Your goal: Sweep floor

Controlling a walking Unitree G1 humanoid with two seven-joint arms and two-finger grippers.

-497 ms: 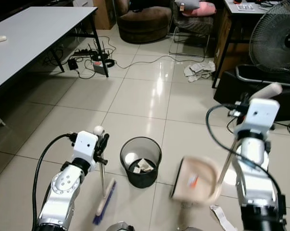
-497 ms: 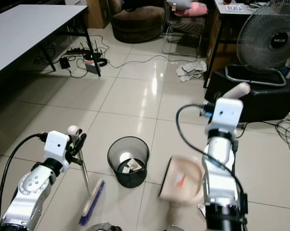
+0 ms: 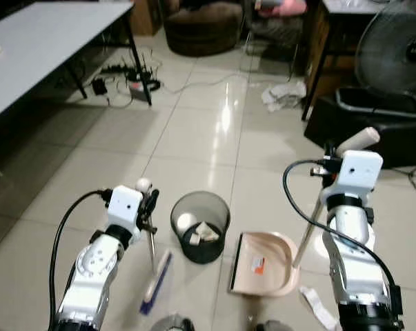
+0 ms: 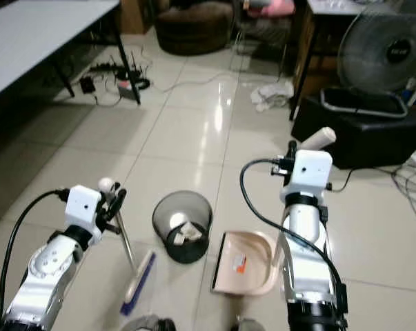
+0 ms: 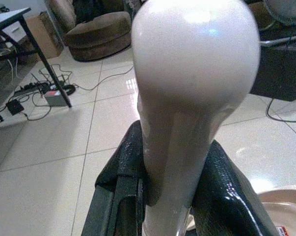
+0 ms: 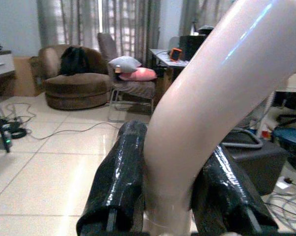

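Note:
My left gripper [image 3: 148, 207] is shut on the cream handle [image 5: 187, 113] of a small broom whose blue-bristled head [image 3: 156, 283] rests on the tile floor left of the bin. My right gripper [image 3: 332, 157] is shut on the cream handle [image 6: 206, 108] of a long-stemmed dustpan. The beige dustpan [image 3: 263, 264] lies flat on the floor, just right of a black mesh wastebasket [image 3: 200, 227] that holds crumpled paper. A white scrap of paper [image 3: 317, 309] lies on the tiles by my right side.
A grey table [image 3: 35, 52] stands at the left with cables and a power strip [image 3: 128, 79] under it. A fan [image 3: 394, 48] and a black box [image 3: 373, 124] are at the right; crumpled paper [image 3: 285, 93] lies beyond, near a brown pouf [image 3: 208, 27].
The dustpan has come down from a raised, tilted pose to lie flat on the floor beside the bin. The camera has tipped a little, shifting the whole scene.

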